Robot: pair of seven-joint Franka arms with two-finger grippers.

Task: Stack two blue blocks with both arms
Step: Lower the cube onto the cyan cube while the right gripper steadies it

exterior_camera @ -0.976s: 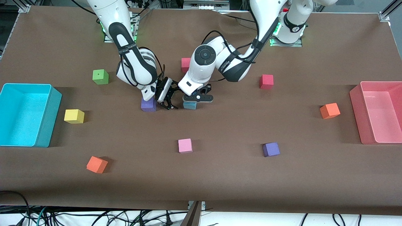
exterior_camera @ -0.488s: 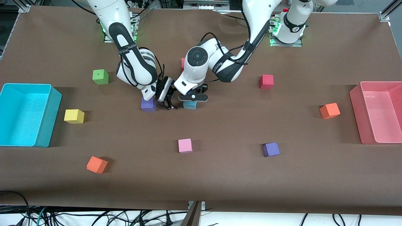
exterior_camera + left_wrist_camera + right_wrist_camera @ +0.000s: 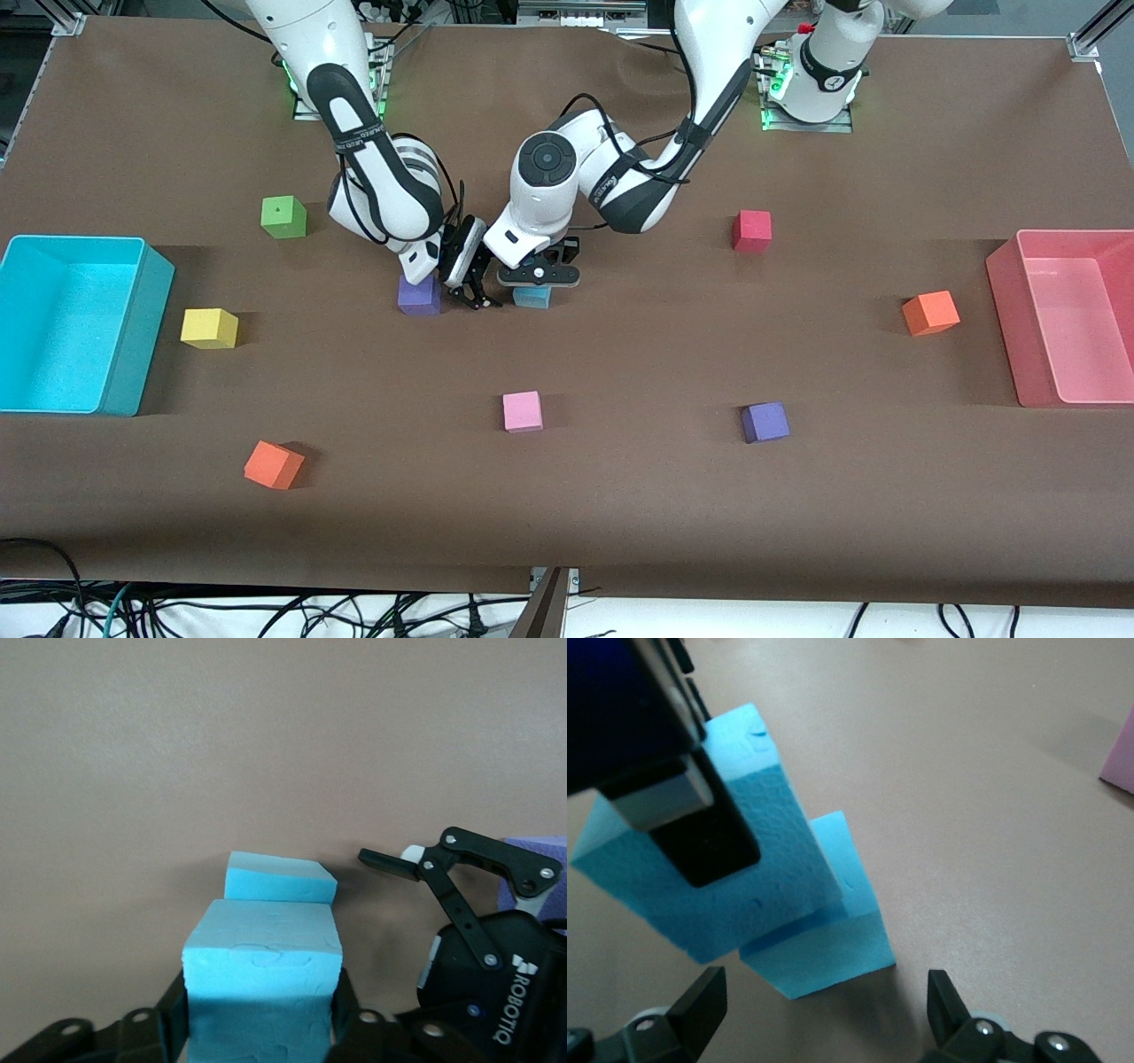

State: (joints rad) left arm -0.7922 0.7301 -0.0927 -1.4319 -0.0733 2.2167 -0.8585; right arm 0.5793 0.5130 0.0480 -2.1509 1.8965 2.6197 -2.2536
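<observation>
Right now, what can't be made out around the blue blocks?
- Front view: the left pincer covers the upper blue block; only the lower blue block shows.
- Left wrist view: the edge cuts off the left pincer; its grip is unclear.
- Wrist views: the upper blue block hides whether the blocks touch.
- Front view: the right pincer, open beside them, overlaps the purple cube.

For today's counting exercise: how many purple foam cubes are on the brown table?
2. One purple foam cube sits just beside the right gripper, mid-table. The other lies nearer the front camera, toward the left arm's end. The arms may hide more.
</observation>
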